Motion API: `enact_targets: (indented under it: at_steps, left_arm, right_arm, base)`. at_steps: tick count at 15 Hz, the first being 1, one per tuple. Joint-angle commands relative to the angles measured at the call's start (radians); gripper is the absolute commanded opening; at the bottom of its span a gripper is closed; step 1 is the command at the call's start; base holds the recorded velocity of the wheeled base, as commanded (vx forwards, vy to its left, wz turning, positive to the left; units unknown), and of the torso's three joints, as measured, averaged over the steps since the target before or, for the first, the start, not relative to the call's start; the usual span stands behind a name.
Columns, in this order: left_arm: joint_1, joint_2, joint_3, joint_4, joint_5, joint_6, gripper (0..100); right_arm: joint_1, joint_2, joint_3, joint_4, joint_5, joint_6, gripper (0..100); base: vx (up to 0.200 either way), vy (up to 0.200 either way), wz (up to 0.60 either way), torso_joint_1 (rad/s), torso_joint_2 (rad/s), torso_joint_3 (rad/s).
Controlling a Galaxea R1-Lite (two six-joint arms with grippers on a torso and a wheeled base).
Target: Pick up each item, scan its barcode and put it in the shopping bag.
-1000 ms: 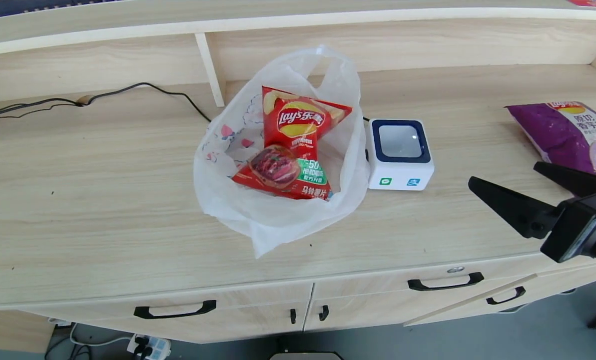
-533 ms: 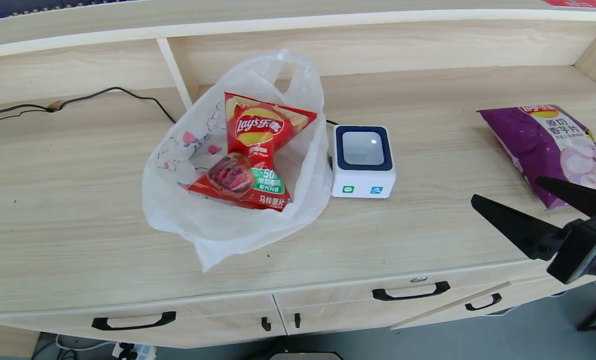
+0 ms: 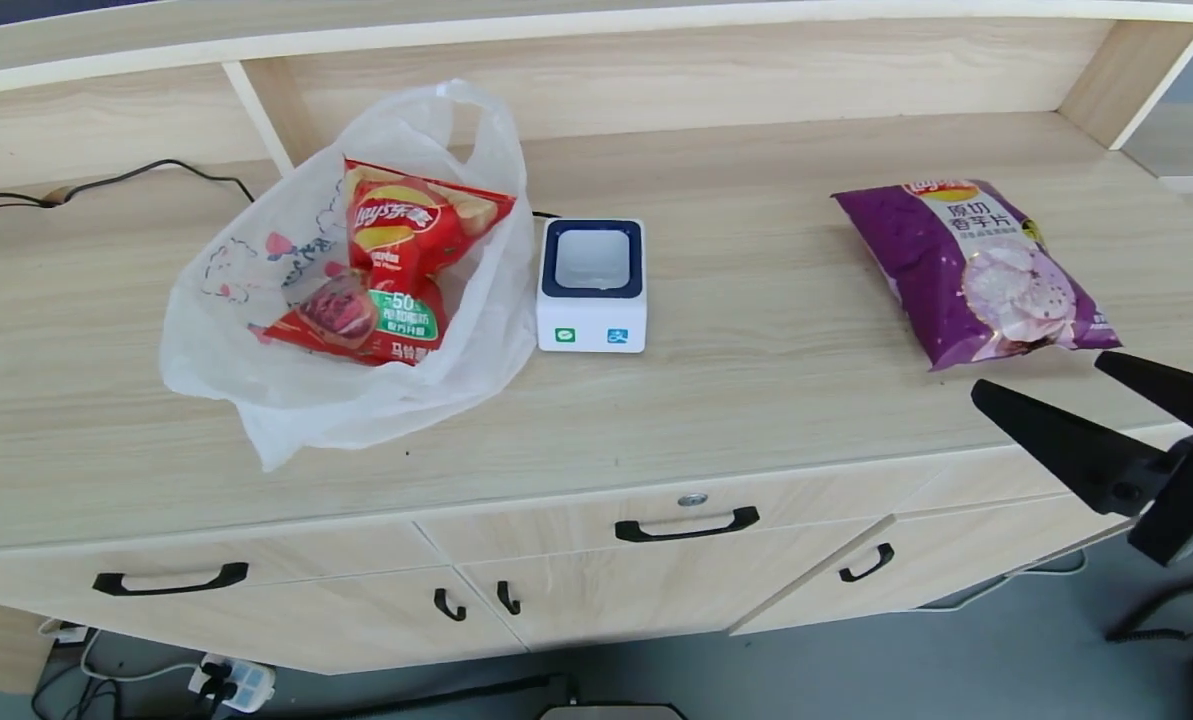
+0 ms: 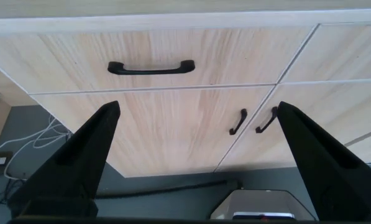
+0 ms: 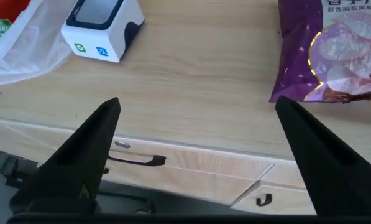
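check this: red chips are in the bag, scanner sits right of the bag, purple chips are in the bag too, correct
Not quite. The purple chips are not in the bag; the head view shows them lying on the counter, right of the scanner. The red chips are in the bag and the scanner sits right of it.

On my counter [image 3: 756,400], the shopping bag [image 3: 256,400] lies at the left. Inside it rests a single chip packet [image 3: 366,325]. The barcode scanner [image 3: 593,285] stands just beside the bag, on its right. Well apart to the right lies a second chip packet [image 3: 976,270]. My right gripper [image 3: 1038,374] hangs before that packet, at the counter's front edge. A cable [image 3: 168,162] runs behind the bag.
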Motion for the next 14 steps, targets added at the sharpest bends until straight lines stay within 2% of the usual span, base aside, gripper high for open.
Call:
enact_targets:
  at_steps: [1, 2, 4, 6, 8, 9, 12, 14]
  left_arm:
    - [-0.001, 0.002, 0.0, -0.001, 0.002, -0.001, 100]
    - [0.0, 0.002, 0.0, -0.001, 0.0, -0.001, 100]
    - [0.0, 0.0, 0.0, -0.003, 0.002, -0.001, 100]
    - [0.0, 0.0, 0.0, -0.001, 0.0, -0.001, 100]
    - [0.0, 0.002, 0.0, -0.001, 0.002, -0.002, 100]
    - [0.0, 0.002, 0.0, -0.003, 0.002, -0.004, 100]
    - [0.0, 0.002, 0.0, -0.003, 0.002, -0.004, 100]
    - [0.0, 0.002, 0.0, -0.003, 0.002, -0.004, 100]
  right_arm:
    - [-0.004, 0.005, -0.025, 0.002, -0.001, 0.042, 100]
    - [-0.029, 0.013, -0.041, 0.008, 0.009, 0.054, 100]
    - [-0.052, 0.067, -0.108, 0.008, 0.097, 0.088, 100]
    - [-0.172, 0.162, -0.162, -0.001, 0.158, 0.154, 100]
    - [-0.256, 0.199, -0.235, 0.028, 0.324, 0.151, 100]
    - [-0.276, 0.219, -0.294, 0.08, 0.371, 0.149, 100]
    - [-0.348, 0.268, -0.478, 0.303, 0.359, 0.119, 100]
    - [-0.423, 0.3, -0.55, 0.381, 0.421, 0.004, 100]
  base:
    - [0.0, -0.2, 0.0, -0.022, -0.02, 0.002]
    - [0.0, -0.2, 0.0, -0.007, -0.01, 0.007]
    - [0.0, 0.0, 0.0, 0.0, 0.0, 0.0]
    - [0.0, 0.0, 0.0, 0.0, 0.0, 0.0]
    - [0.0, 0.0, 0.0, 0.0, 0.0, 0.0]
    - [0.0, 0.0, 0.0, 0.0, 0.0, 0.0]
    - [0.0, 0.0, 0.0, 0.0, 0.0, 0.0]
    - [0.0, 0.0, 0.0, 0.0, 0.0, 0.0]
